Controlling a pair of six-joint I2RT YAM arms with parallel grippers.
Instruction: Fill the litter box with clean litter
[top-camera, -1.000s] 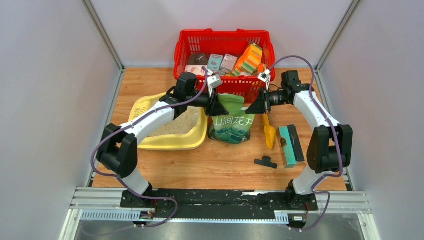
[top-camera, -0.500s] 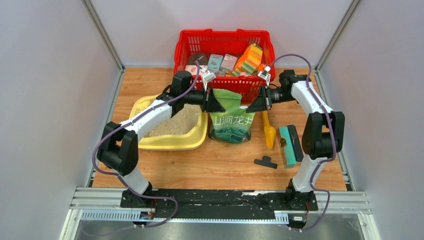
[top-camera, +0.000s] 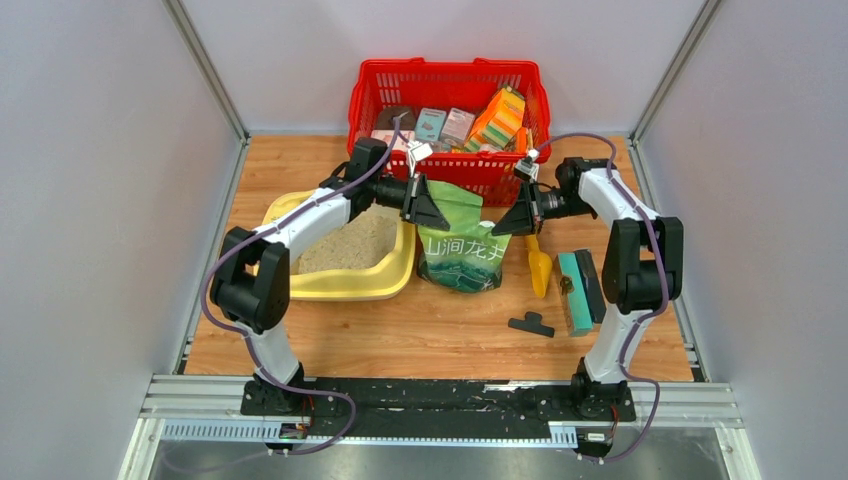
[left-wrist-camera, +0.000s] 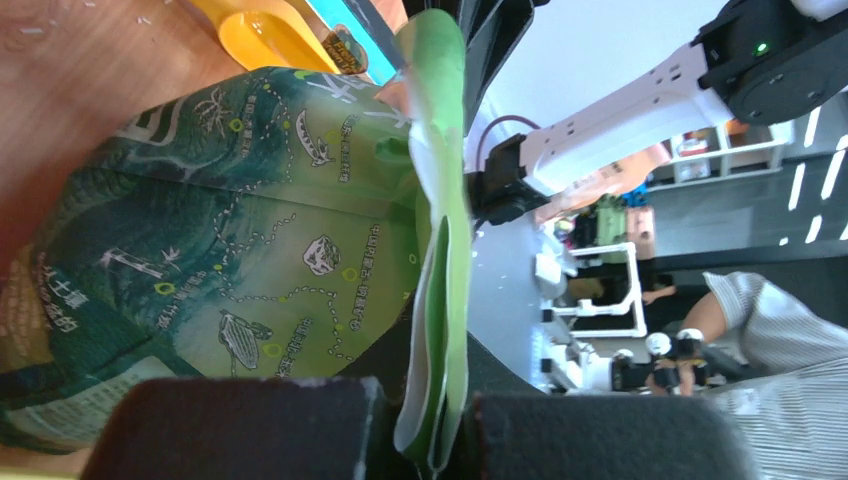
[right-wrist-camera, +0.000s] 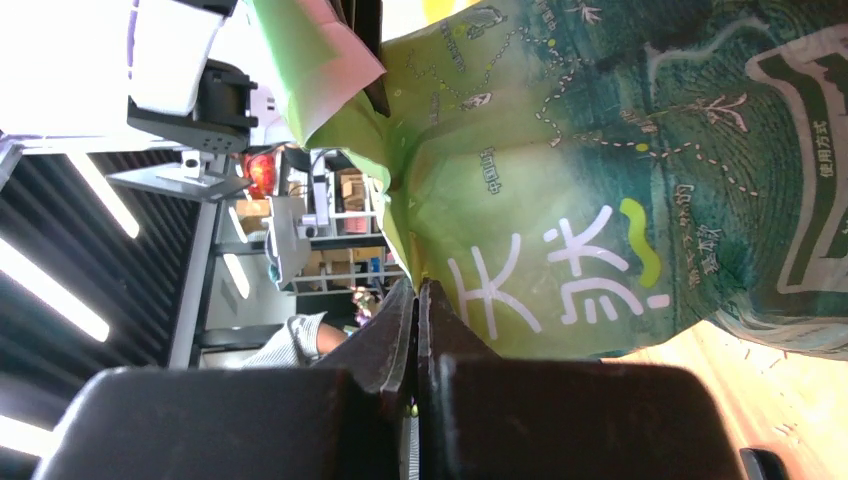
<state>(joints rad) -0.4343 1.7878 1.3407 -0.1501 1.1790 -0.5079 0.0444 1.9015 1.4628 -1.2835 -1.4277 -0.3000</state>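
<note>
Left gripper (top-camera: 440, 214) is pinched tight on the top-left edge of the green bag (top-camera: 462, 250), with the thin flap clamped between its pads (left-wrist-camera: 250, 430). Right gripper (top-camera: 499, 221) has its jaws pressed together on the bag's top-right corner. Bag is upright between the two. Litter box (top-camera: 340, 287) sits just left of and below the left gripper, clean litter (top-camera: 350, 243) heaped inside. Yellow scoop (top-camera: 538, 268) lies just below the right gripper.
</note>
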